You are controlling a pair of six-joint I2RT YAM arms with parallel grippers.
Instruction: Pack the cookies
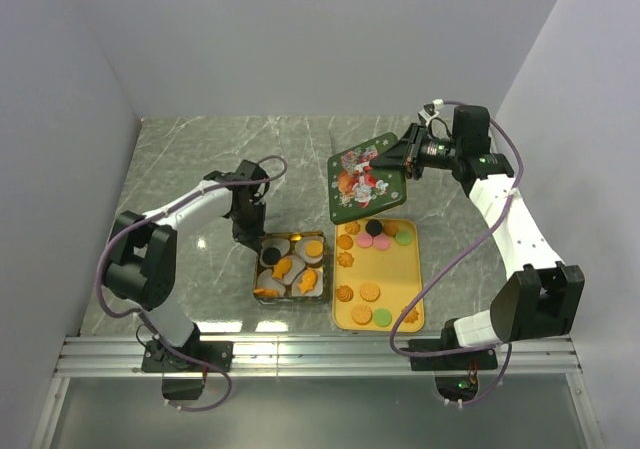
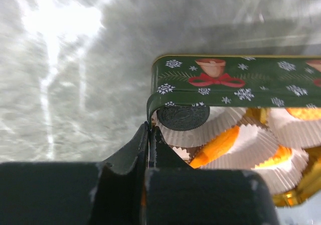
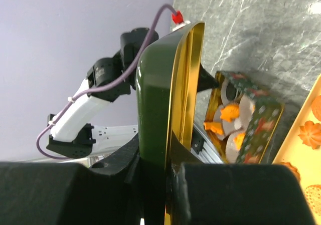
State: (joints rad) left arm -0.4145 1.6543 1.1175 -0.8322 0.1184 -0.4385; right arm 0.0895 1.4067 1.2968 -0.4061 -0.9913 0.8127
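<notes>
Cookies [image 1: 284,268] are sitting in the tin [image 2: 225,79], more lying on the tray [image 1: 396,284] beside it; the left gripper [image 2: 150,135] is pinching the tin's far-left wall; the right gripper [image 1: 405,156] is clamping the tilted lid [image 1: 365,177], far-right of the tin.

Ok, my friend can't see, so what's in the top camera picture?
The right gripper holds a green lid tilted over the table. The left gripper grips an open tin of cookies in paper cups, beside a yellow tray of loose cookies.
</notes>
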